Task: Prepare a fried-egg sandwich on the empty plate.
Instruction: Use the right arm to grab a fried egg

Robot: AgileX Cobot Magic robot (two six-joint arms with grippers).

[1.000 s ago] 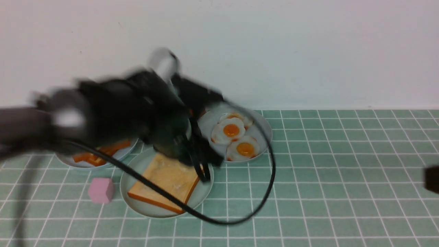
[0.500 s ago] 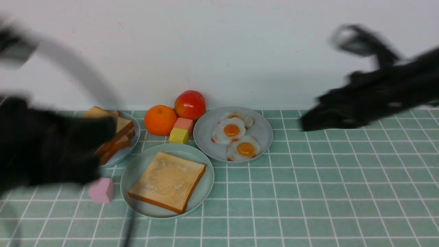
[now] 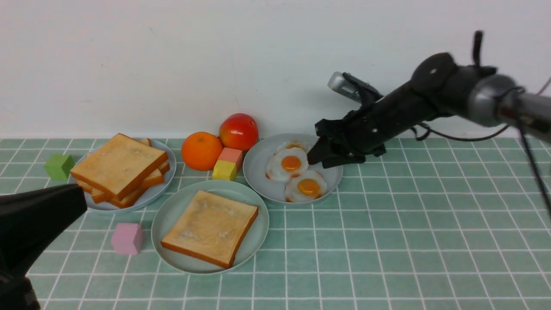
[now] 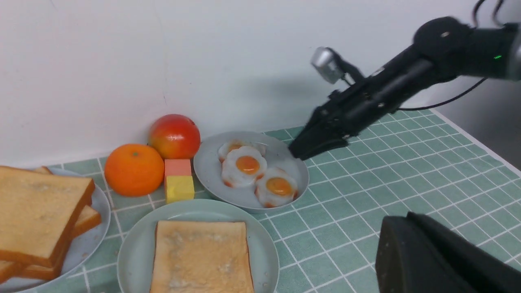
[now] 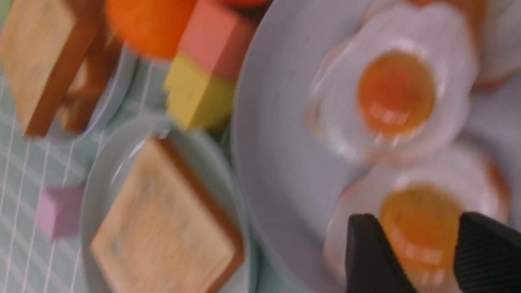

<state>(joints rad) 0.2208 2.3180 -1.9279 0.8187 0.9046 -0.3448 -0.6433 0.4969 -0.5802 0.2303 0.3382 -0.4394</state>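
Over egg plate's (image 3: 258,165) two-o'clock side, held right gripper's (image 3: 315,157) jaws spread; left gripper's (image 3: 77,204), shut. Judged fried egg (image 3: 308,186) light, floppy: best pinched at its white edge.

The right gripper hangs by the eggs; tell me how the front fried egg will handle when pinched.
The front fried egg looks thin and flat, so probably light, with little edge to pinch. Its glossy yolk hints at smooth plastic, perhaps slippery. It lies against the middle egg, which may shift when it lifts.

Right end effector (image 3: 317,156) extends forward and down, jaws parted.
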